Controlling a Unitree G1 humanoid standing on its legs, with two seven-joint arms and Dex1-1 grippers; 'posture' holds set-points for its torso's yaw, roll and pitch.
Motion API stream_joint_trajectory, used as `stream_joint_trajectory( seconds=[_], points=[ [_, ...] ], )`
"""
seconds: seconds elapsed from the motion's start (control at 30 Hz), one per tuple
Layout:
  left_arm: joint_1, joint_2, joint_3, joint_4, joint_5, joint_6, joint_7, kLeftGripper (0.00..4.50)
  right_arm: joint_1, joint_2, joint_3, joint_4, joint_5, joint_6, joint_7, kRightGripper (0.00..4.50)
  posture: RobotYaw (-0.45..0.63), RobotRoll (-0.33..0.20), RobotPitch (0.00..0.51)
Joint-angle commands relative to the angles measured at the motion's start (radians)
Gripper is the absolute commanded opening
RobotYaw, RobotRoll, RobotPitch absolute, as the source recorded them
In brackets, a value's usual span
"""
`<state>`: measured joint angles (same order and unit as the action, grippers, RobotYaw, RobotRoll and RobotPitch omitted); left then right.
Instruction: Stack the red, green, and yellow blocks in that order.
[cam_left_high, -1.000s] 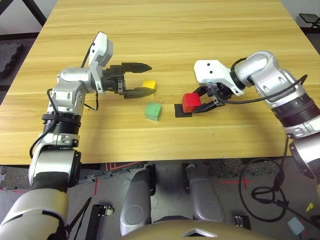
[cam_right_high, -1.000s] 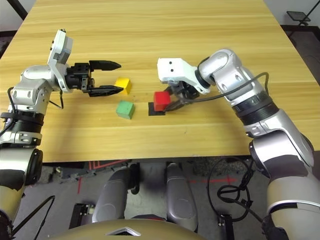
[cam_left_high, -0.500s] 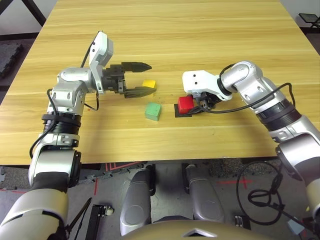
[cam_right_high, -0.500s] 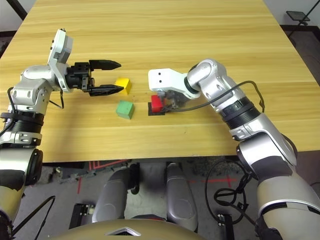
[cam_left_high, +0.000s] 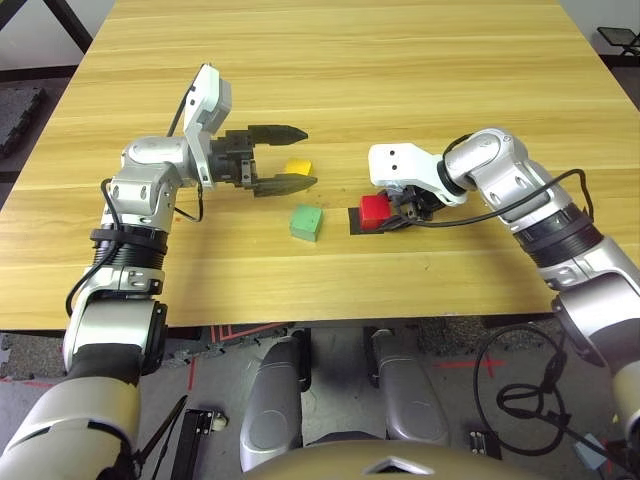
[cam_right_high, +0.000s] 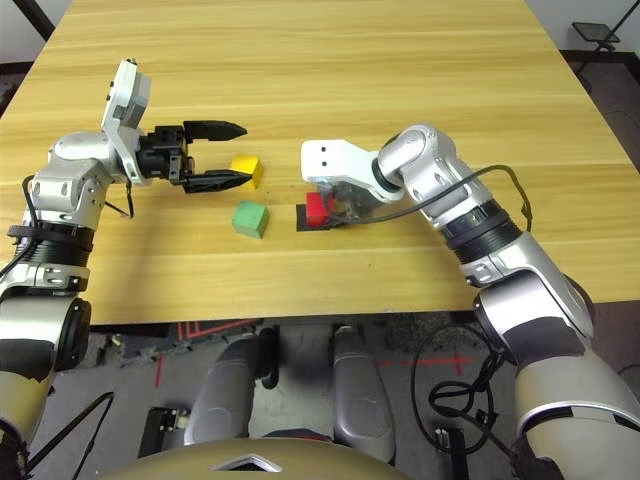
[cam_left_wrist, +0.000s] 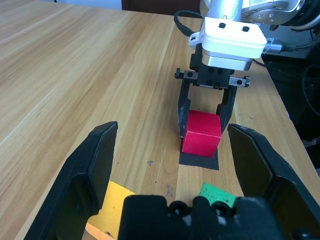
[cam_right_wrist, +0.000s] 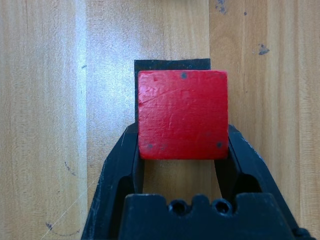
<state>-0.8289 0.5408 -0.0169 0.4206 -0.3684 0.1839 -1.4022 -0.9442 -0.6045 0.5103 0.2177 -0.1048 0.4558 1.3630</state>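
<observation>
Your red block (cam_left_high: 375, 207) sits on a flat black square patch (cam_left_high: 360, 221) near the middle of the wooden table (cam_left_high: 400, 60). Your right gripper (cam_left_wrist: 205, 117) straddles it from above, one finger at each side. From the wrist camera the fingers look to be at or just off the block's faces, so you cannot tell whether they grip it or have let go.

The green block (cam_left_high: 307, 223) lies just left of the patch, apart from it. The yellow block (cam_left_high: 298, 168) lies beyond the green one, further from you.

Your left gripper (cam_left_high: 296, 156) hovers level above the table, jaws spread wide and holding nothing, its lower fingertip close beside the yellow block.

The step in hand looks like setting down the base of the stack. Next, the right gripper likely needs to lift straight up clear of the red block without nudging it, and then the green block must be picked up and placed on top.

The blocks lie well in from every table edge. Open wood surrounds them, widest on the far side.
</observation>
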Motion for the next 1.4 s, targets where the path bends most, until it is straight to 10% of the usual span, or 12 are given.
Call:
stream_joint_trajectory(
  seconds=[0.03, 0.13, 0.73, 1.4],
  points=[
    [0.001, -0.003, -0.002, 0.007, 0.001, -0.014, -0.002, 4.50, 0.006, 0.006, -0.009, -0.014, 0.016, 0.045, 0.016, 3.72, 0.26, -0.097, 0.207],
    [-0.004, -0.004, -0.002, 0.016, 0.003, -0.018, -0.003, 4.50, -0.001, 0.004, -0.019, -0.033, 0.045, 0.091, 0.049, 4.47, 0.26, -0.097, 0.205],
    [-0.038, 0.007, -0.014, 0.170, 0.057, -0.086, -0.013, 4.50, -0.108, -0.163, -0.145, -0.024, 0.215, 0.204, 0.245, 4.47, 0.25, -0.083, 0.198],
    [-0.149, -0.001, -0.011, 0.497, 0.161, -0.287, -0.032, 4.50, 0.266, -0.120, -0.517, -0.196, 0.476, 0.205, -0.096, 4.47, 0.20, -0.030, 0.193]
  ],
)
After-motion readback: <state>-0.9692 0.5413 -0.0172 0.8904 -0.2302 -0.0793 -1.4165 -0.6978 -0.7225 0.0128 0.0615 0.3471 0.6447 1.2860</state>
